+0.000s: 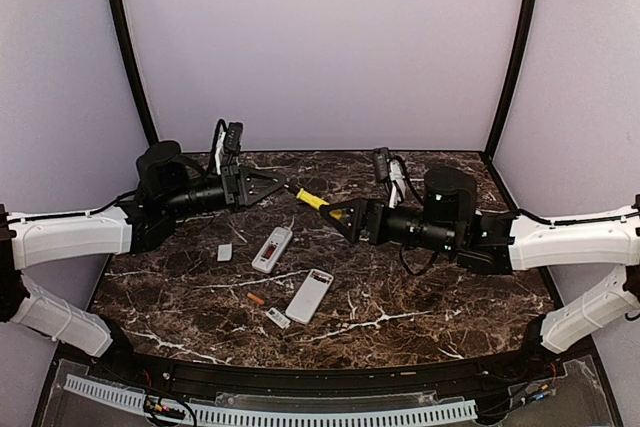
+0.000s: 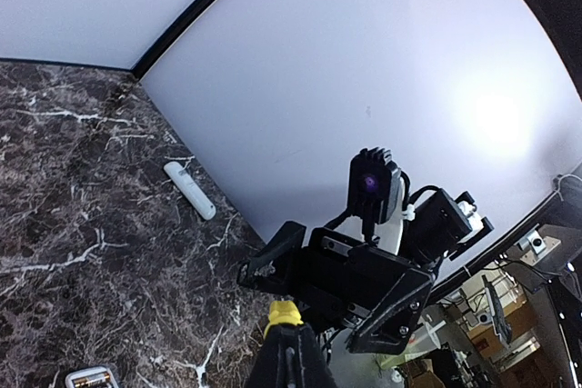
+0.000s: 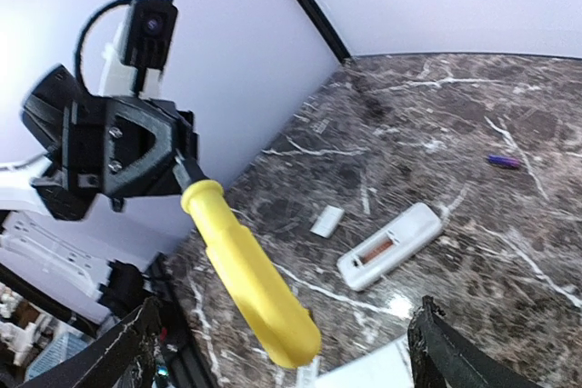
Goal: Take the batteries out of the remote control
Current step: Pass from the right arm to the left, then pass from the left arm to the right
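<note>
battery lies flat, long axis slanting upper-left to lower-right; left gripper pinches screwdriver, right gripper spread wide.

Looks like a robotics lab booth to us: pale walls with black corner struts box in a dark marble-look counter, a slotted cable duct runs along the near edge, and past the backdrop we spot a cluttered room with a monitor.

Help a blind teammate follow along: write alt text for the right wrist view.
A yellow-handled screwdriver, its shaft clamped in the left gripper, points between the right gripper's open fingers. Beyond, an opened white remote and a small white cover lie on the marble table.
</note>
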{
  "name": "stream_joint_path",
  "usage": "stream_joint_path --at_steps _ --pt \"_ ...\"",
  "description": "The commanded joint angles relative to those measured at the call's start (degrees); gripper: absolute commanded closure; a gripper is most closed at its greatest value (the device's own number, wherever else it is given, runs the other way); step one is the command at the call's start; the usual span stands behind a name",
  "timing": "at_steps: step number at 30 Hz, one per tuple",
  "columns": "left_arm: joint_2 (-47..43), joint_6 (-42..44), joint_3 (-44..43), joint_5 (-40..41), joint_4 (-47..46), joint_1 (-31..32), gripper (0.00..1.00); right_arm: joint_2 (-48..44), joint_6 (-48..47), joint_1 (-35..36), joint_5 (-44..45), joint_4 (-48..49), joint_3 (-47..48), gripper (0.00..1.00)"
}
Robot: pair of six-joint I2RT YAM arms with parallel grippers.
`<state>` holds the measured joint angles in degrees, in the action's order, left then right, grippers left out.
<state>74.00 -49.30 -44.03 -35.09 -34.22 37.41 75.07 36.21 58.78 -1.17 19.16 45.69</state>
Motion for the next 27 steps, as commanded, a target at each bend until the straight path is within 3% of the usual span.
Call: stream_joint_path --at_steps 1,4,10,27 --pt "-2.84 -0.28 2.03 -3.14 -11.50 0.71 1.00 1.37 3.16 -0.36 -8.83 14.06 1.11 0.07" --pt "-3.25 -0.01 2.19 -3.84 -12.59 1.08 1.00 3.27 2.86 -0.39 -11.73 15.23 2.76 0.09" --pt "-4.22 0.65 2.79 -3.38 -13.07 1.58 1.00 6.12 3.37 -0.29 -15.65 18.32 5.50 0.24" --pt "-4.18 0.34 3.47 -3.28 -15.16 1.69 1.00 7.36 4.27 0.10 -16.33 21.33 6.51 0.58"
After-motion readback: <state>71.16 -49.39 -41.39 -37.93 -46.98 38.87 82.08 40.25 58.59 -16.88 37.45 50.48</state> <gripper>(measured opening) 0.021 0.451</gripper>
